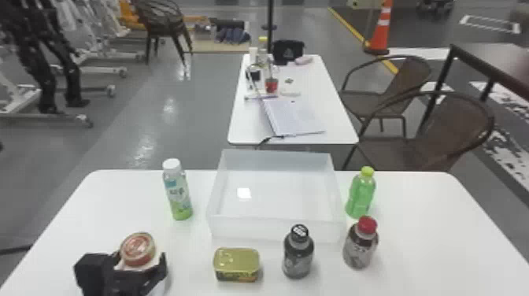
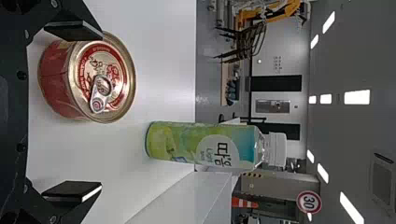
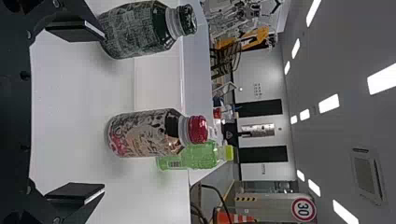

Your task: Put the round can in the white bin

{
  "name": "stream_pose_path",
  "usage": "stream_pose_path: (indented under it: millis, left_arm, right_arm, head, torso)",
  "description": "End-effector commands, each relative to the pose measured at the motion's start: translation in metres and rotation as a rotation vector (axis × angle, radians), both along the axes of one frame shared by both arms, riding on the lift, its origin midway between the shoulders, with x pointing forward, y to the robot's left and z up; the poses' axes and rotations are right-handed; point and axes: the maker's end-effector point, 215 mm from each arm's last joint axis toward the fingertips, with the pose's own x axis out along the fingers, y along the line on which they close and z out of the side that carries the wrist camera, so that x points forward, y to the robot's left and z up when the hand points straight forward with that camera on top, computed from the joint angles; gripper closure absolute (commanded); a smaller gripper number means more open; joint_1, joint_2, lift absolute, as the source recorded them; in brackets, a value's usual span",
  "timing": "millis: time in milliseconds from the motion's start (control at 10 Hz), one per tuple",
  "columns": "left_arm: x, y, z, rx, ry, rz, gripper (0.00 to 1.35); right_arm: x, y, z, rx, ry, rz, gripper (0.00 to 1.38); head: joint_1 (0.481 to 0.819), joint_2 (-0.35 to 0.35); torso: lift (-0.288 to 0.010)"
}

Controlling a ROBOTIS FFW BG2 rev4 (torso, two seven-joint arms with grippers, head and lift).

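Can, round and red-topped, stands on the worktop by the spread fingers of the left gripper; the white bin sits beyond it, between a white-capped bottle and a green bottle. Right gripper has its fingers wide apart; a gold tin rests nearer than the bin.

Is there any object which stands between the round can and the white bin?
Nothing visible stands directly between the round can and the white bin, but the white-capped bottle is close to one side of that path.
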Motion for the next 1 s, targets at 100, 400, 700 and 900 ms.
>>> stream_pose_path:
  millis: [100,400,700,900]
  left_arm:
    - [0.010,0.010,-0.004,0.012,0.015,0.009,0.17]
    - [0.018,0.019,-0.012,0.037,0.048,0.009,0.17]
    - [0.021,0.032,-0.018,0.065,0.083,0.027,0.27]
    - [0.022,0.039,-0.025,0.071,0.113,0.030,0.61]
  right_arm:
    - [0.003,0.000,0.002,0.000,-0.005,0.002,0.15]
    - [0.006,0.001,0.003,0.002,-0.010,0.007,0.15]
    - [0.005,0.002,0.002,0.009,-0.007,0.005,0.15]
    - [0.007,0.002,0.003,0.010,-0.010,0.007,0.15]
  head:
    - [0.549,0.000]
    - [0.549,0.000]
    - [0.549,0.000]
    - [0.549,0.000]
  torso:
    - [-0.100]
    - [-0.100]
    - [-0.100]
    - [-0.100]
